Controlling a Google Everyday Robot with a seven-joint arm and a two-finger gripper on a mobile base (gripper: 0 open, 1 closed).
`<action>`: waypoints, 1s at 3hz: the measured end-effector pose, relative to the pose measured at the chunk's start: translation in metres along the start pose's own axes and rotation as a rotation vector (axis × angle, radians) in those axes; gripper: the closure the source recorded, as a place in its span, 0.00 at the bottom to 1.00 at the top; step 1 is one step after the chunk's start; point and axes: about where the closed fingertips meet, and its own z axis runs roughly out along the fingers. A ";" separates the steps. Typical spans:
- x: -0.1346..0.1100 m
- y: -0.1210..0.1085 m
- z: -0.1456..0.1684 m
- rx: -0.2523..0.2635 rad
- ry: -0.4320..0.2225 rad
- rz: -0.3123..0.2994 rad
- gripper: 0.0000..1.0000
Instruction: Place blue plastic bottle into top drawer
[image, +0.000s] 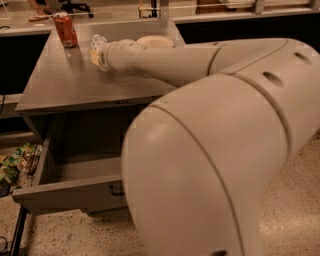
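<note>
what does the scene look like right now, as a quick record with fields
gripper: at the end of the arm, reached across the countertop, right at the blue plastic bottle
blue plastic bottle: near the countertop's back, right of the red soda can; not in the drawer
top drawer: pulled open under the countertop
red soda can: upright, back left of countertop
bowl: behind the arm
snack bags: on the floor, left of the drawer

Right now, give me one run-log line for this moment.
gripper: at blue plastic bottle on cabinet top | top drawer: open | bottle in drawer: no
</note>
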 end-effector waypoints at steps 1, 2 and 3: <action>-0.007 -0.008 -0.027 -0.055 0.014 -0.044 1.00; 0.000 -0.021 -0.039 -0.139 0.053 -0.056 1.00; 0.022 -0.033 -0.066 -0.233 0.071 -0.038 1.00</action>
